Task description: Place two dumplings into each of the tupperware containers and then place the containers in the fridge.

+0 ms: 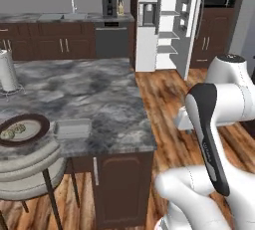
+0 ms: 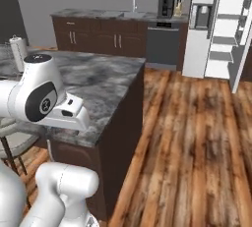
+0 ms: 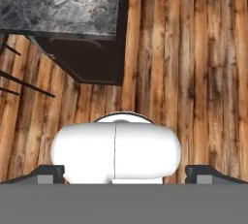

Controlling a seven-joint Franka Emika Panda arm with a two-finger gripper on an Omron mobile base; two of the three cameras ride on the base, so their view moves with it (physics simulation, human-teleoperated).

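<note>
Marble island (image 1: 99, 104) with clear tupperware container (image 1: 72, 129), far from wide-spread gripper (image 3: 125, 173).

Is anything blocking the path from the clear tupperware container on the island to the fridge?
Nothing visible: the clear container sits near the island's edge, the wood floor lies bare, and the fridge stands open.

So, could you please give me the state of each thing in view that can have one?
fridge: door open, shelves showing.
clear container: on the island, lidless, looks empty.
dumplings: on the dark plate, not in a container.
gripper: jaws wide open, holding nothing, over the floor.
</note>
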